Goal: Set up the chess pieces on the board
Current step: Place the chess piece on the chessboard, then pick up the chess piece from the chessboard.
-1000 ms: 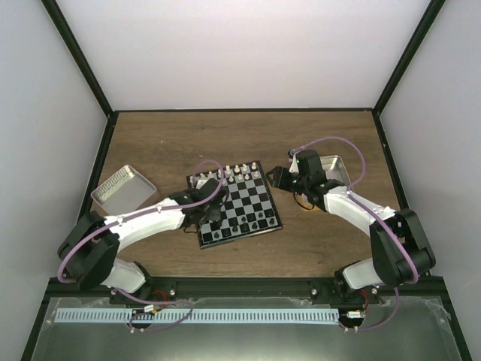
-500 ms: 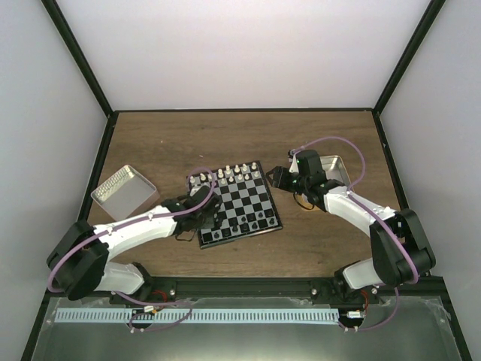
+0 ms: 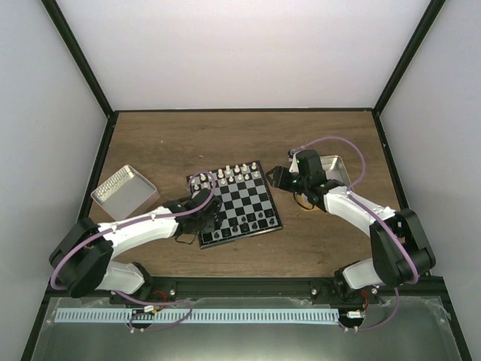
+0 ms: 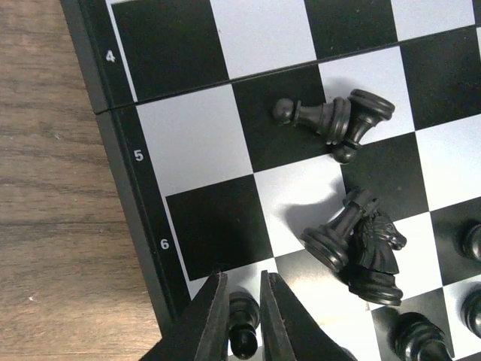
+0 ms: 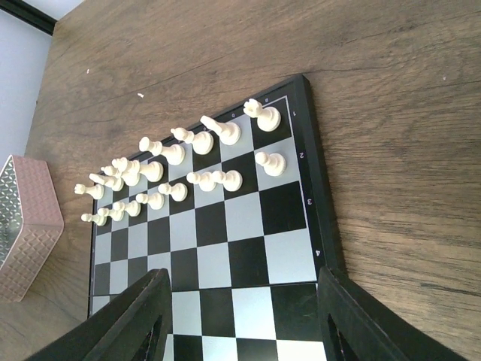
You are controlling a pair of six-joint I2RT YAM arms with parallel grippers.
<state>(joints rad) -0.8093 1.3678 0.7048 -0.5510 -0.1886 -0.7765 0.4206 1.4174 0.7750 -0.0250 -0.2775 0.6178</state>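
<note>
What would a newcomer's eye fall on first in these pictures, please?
Probably the toppled black pieces lying on the board in the left wrist view, with another tipped against a black knight nearby. Just below, the left gripper is opening around one small black piece near the board's edge. In the right wrist view, the white pieces stand in rows beyond the open right gripper.

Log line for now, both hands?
left hand: opening around black piece at board edge | right hand: open, empty | other black pieces: several toppled
</note>
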